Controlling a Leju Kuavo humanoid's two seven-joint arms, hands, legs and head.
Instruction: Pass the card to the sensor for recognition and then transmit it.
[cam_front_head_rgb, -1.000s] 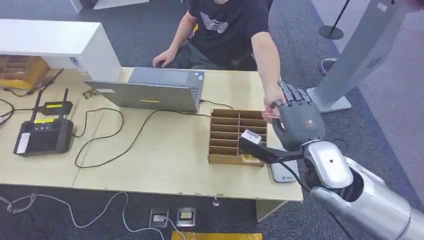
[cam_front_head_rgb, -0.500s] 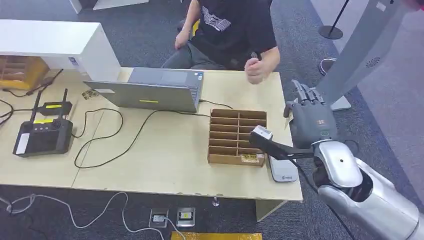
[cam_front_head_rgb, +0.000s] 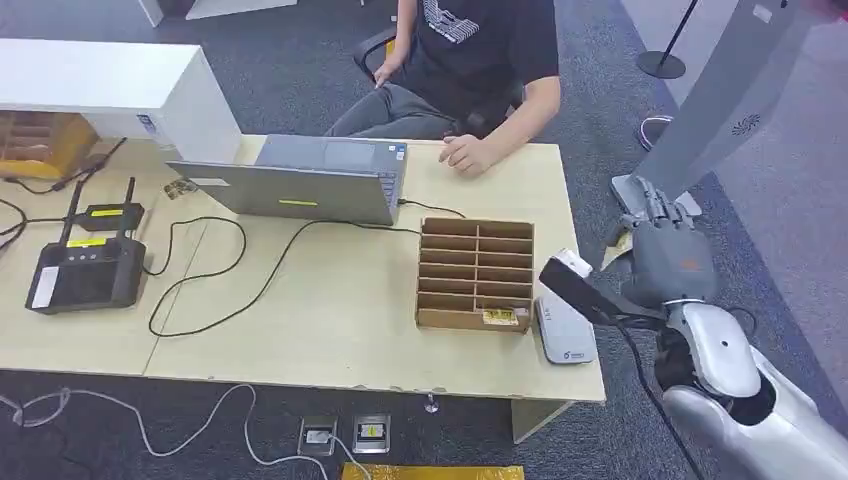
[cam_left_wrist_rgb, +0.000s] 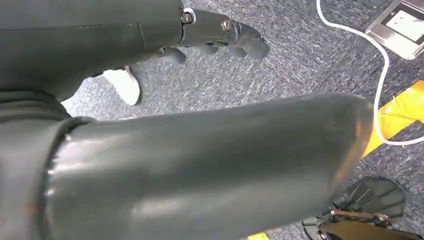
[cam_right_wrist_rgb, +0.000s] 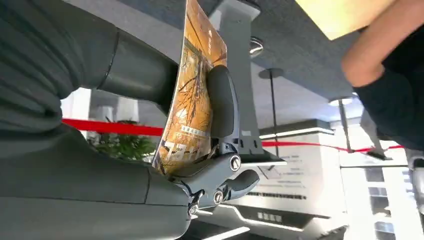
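My right hand (cam_front_head_rgb: 668, 250) is raised just past the table's right edge, fingers pointing away from me. It pinches an orange-yellow card (cam_right_wrist_rgb: 192, 100) between its thumb (cam_right_wrist_rgb: 222, 102) and fingers; a yellow sliver of that card (cam_front_head_rgb: 622, 243) peeks out beside the hand. The flat white-grey sensor pad (cam_front_head_rgb: 568, 342) lies on the table's right front corner, nearer me and to the left of the hand. A seated person rests a hand (cam_front_head_rgb: 463, 153) on the table's far edge. My left hand (cam_left_wrist_rgb: 220, 32) hangs over the carpet with nothing in it.
A cardboard divider box (cam_front_head_rgb: 475, 272) stands left of the sensor. A laptop (cam_front_head_rgb: 310, 180), a black controller (cam_front_head_rgb: 88, 270) and loose cables lie on the table (cam_front_head_rgb: 340, 320). A grey kiosk stand (cam_front_head_rgb: 715, 110) rises on the carpet to the right.
The person's hand left my right hand and drew back to the table's far edge. My right hand swung rightward past the table's edge with the card in it.
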